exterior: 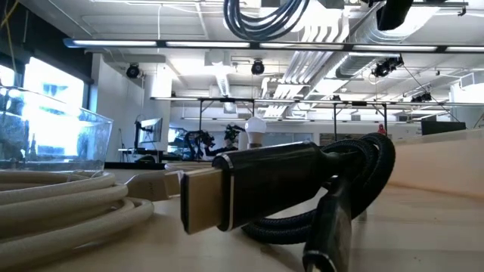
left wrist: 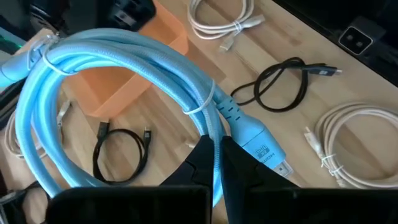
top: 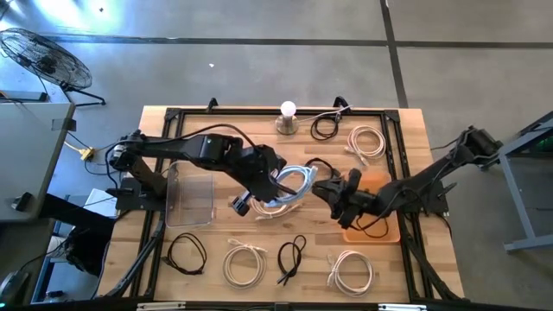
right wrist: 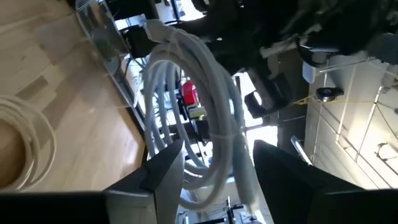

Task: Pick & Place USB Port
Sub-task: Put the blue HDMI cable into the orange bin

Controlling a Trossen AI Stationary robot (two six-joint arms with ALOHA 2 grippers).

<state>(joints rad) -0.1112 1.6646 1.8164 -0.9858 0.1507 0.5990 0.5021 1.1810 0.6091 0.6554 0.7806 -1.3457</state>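
From above, both arms meet over the middle of the wooden worktop (top: 406, 130). The left gripper (top: 275, 179) has a coiled light-blue cable (top: 289, 184) in its grasp, and the right gripper (top: 335, 193) reaches in from the other side, right at the coil's edge. Just beside the right arm sits an orange tray (top: 373, 183); a clear plastic bin (top: 192, 195) sits under the left arm. White cable coils (top: 244, 263) and black cable loops (top: 186, 253) lie along the near edge, and a bulb on a base (top: 288, 118) stands at the far edge.

Down at worktop level, a black braided cable with a gold plug (exterior: 291, 186) fills the view, with a cream cable (exterior: 68, 204) beside it; the arms barely show up top.

Left wrist view: the jaws are closed tight on the light-blue cable (left wrist: 134, 81), pinching it near its plug end, coil hanging clear above the worktop.

Right wrist view: the jaws (right wrist: 211, 167) stand apart with the pale coil (right wrist: 196, 102) passing between them; whether the fingers touch it, I cannot tell.
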